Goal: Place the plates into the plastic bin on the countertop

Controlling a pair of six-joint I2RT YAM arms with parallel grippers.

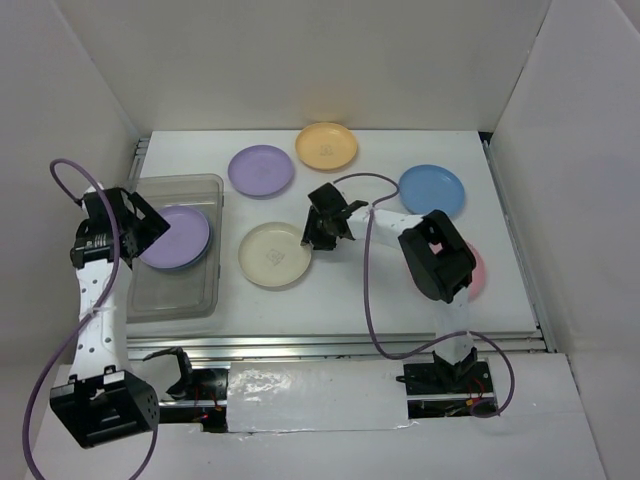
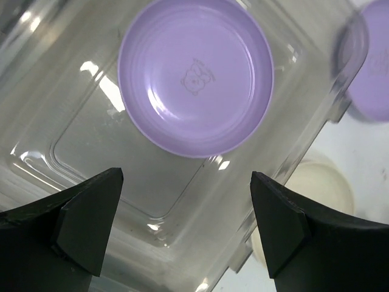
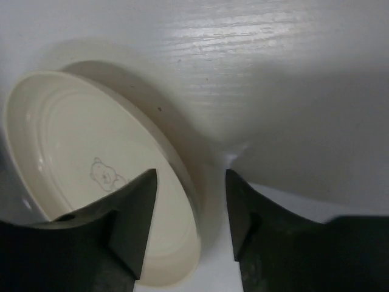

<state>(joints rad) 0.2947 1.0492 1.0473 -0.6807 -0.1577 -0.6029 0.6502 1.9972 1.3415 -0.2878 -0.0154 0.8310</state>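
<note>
Right wrist view is showing the right gripper (image 3: pixel 191 201) straddling the right rim of the cream plate (image 3: pixel 73 146), which is lying on the countertop (image 3: pixel 285 73) near the middle. Its jaws are standing apart, not yet pinching. Closing squarely, one finger inside the rim and one outside, is looking like the cleanest lift. The left gripper (image 2: pixel 185 201) is hanging wide open over the bin (image 2: pixel 67 91), where a lilac plate (image 2: pixel 194 76) is lying.

White back wall (image 1: pixel 320 60) spans the top of the frame, plain and unmarked. White left wall (image 1: pixel 50 100) and white right wall (image 1: pixel 590 150) close off both sides. Glossy, crinkled white sheeting (image 1: pixel 315 395) lies across the lower centre, showing glare patches.
</note>
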